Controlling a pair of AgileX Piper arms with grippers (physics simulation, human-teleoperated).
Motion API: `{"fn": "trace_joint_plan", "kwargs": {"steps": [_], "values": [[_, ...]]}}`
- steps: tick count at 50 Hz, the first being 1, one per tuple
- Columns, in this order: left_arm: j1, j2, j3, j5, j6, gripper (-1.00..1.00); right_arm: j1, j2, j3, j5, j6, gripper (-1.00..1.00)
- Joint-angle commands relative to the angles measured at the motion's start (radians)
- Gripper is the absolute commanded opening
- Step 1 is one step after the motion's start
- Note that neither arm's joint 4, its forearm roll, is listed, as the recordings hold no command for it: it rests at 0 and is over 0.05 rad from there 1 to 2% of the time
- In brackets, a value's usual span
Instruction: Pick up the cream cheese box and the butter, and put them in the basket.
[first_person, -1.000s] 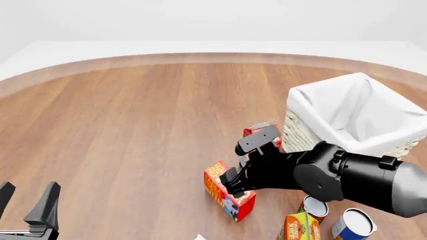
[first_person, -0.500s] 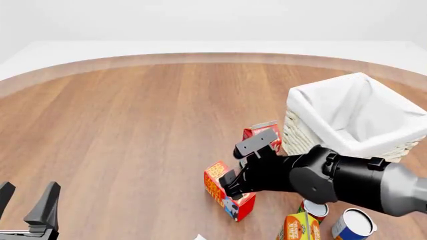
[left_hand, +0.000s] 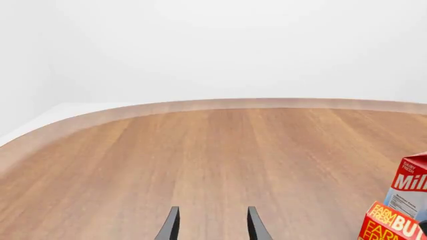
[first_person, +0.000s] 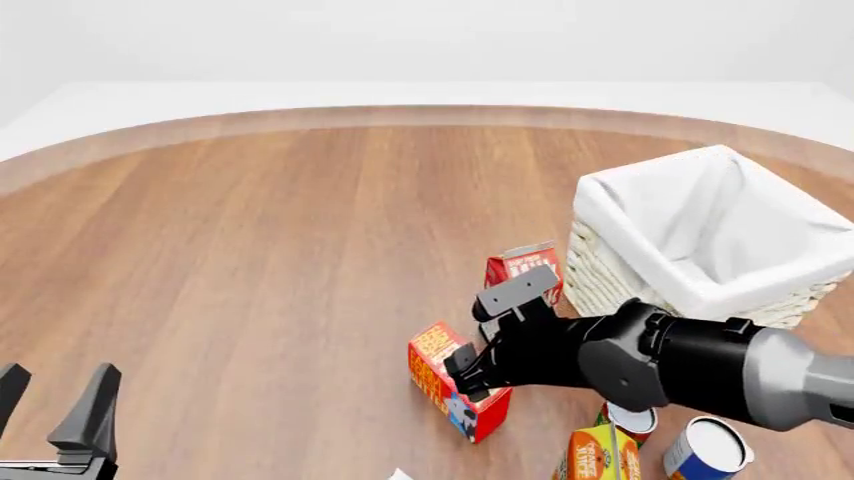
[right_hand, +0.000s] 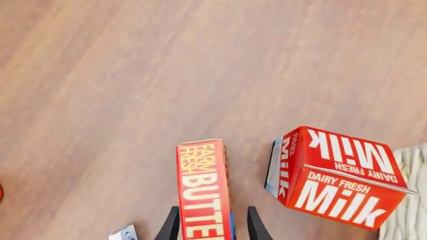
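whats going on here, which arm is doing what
The right end effector is down over the butter, one finger on each side of the carton, which sits on the table beside the Milk carton. It isn't clamped yet as far as the views show. The left end effector is open and idle. The basket holds nothing visible.

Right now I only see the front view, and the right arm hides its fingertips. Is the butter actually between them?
Observer: Yes. In the right wrist view the butter lies lengthwise in the right gripper, with a finger on each long side.
Operator: Shut on it?
Observer: No, it is open. A strip of wood shows between the butter and one finger.
Operator: Is the milk in the way?
Observer: No. The milk stands apart from the butter, with bare wood between them, close to the basket.
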Motion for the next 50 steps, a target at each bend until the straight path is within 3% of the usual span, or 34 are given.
{"fn": "trace_joint_plan", "kwargs": {"steps": [1,18,50], "values": [[0.000,0.000,0.000,0.000,0.000,1.00,0.008,0.035,0.008,-0.036,0.004,1.00],[0.000,0.000,0.000,0.000,0.000,1.00,0.032,0.080,0.021,-0.081,0.035,1.00],[0.000,0.000,0.000,0.000,0.000,1.00,0.030,0.151,0.006,-0.110,0.031,1.00]]}}
